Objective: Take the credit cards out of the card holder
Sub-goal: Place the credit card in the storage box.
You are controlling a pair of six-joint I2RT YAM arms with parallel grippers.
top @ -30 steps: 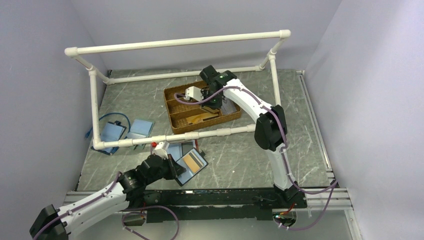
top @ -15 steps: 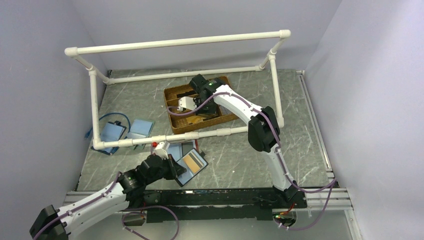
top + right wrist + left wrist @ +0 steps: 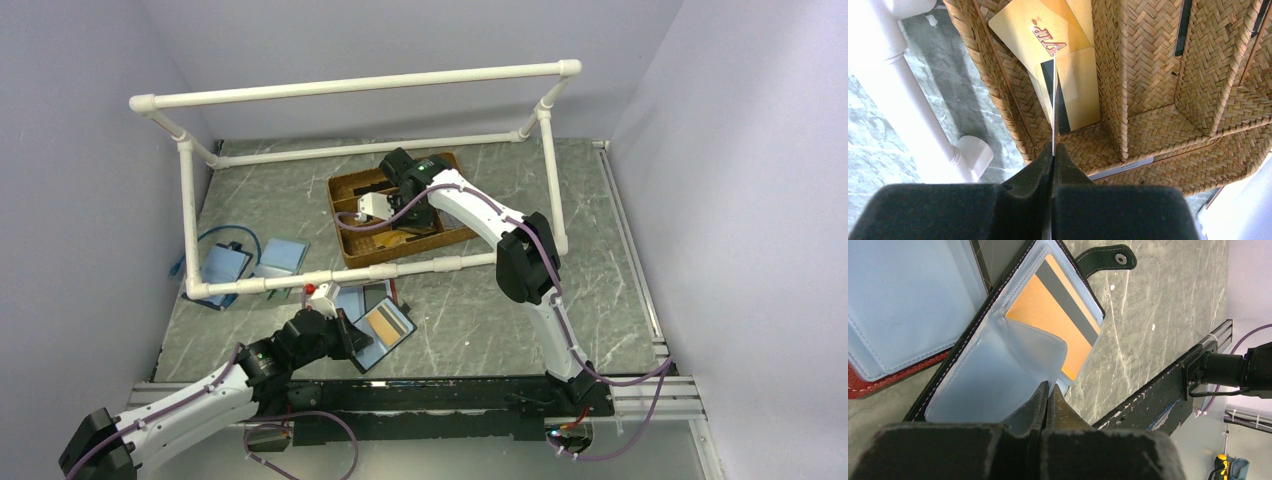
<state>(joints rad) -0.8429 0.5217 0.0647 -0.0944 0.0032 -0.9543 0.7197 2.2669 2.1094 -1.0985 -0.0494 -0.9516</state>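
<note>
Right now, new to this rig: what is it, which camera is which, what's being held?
Two robot arms are bolted at the near edge of a table, each ending in a two-finger gripper. The wide picture is from a fixed camera above and behind them. The other two are from cameras on each wrist, looking along the fingers. On the table stand a white pipe frame and a woven basket. An open black-edged card holder lies next to a red-edged wallet. The left gripper is shut, pinching the holder's pale inner pocket, where an orange card sits. The right gripper is shut on a thin card, seen edge-on, above gold cards in the basket.
</note>
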